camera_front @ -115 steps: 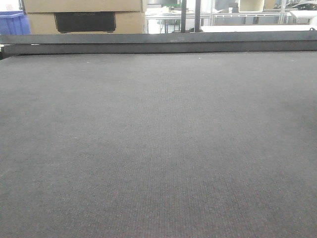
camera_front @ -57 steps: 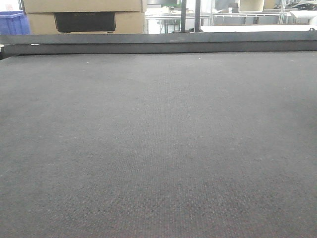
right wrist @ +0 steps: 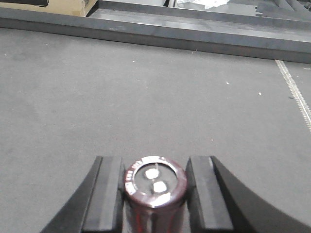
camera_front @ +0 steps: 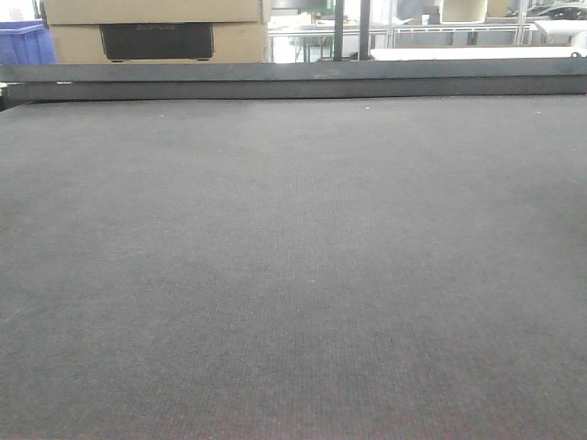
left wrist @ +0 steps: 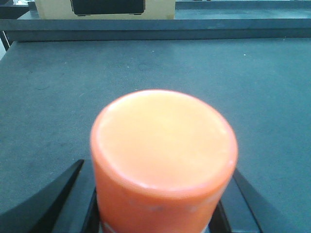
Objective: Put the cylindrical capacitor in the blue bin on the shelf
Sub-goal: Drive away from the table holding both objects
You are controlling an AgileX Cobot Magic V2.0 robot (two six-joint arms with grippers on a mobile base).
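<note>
The cylindrical capacitor (right wrist: 154,187) is a dark brown cylinder with a shiny top and two metal pads. It stands upright between the black fingers (right wrist: 109,194) of my right gripper (right wrist: 154,164), which is shut on it above the grey mat. My left gripper (left wrist: 158,167) is shut on a large orange cylinder (left wrist: 163,141) that fills its view. Neither gripper shows in the front view. The steel shelf is out of view. A blue bin (camera_front: 20,41) shows at the far left, behind the table.
A dark grey mat (camera_front: 293,275) covers the table. A raised dark rail (camera_front: 293,81) runs along its far edge. A cardboard box with a black panel (camera_front: 156,37) stands behind it. A pale ruler-like strip (right wrist: 294,92) lies at the right.
</note>
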